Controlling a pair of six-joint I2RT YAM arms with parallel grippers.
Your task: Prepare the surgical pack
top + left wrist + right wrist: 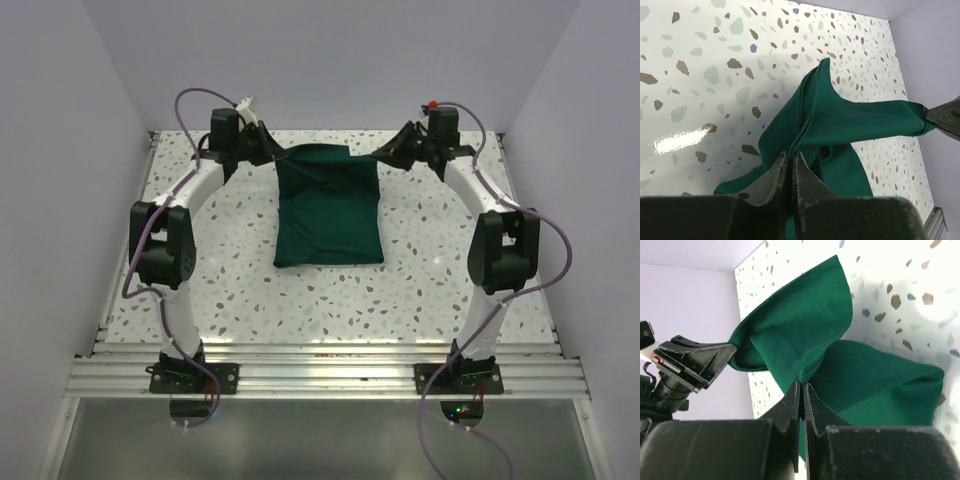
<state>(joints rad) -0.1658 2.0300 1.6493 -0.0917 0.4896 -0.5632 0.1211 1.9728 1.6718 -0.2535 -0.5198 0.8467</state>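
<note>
Grip at upper left of the overhead frame first: black left gripper (270, 152), clenched on the far left corner of a dark green matte cloth drape (328, 215). Seen from the left wrist at bottom centre, jaws pressed together, with a bunched fold of drape (840, 120) pinched between them and lifted off the white speckled terrazzo-pattern table (705, 75). Ran rightward from that pinch as a taut band to the right edge of that frame, ending at the tips of the black right gripper (939, 116).

At centre of the overhead frame, lay as a folded, roughly square bundle on the table (430, 280), near edge flat, far edge raised and strung between the two arms.

At upper right, right gripper (385, 153), likewise clamped on the far right corner. Seen from the right wrist at bottom centre, jaws shut on gathered green cloth (800, 325), with the left gripper (722, 354) at centre left gripping the opposite corner.
</note>
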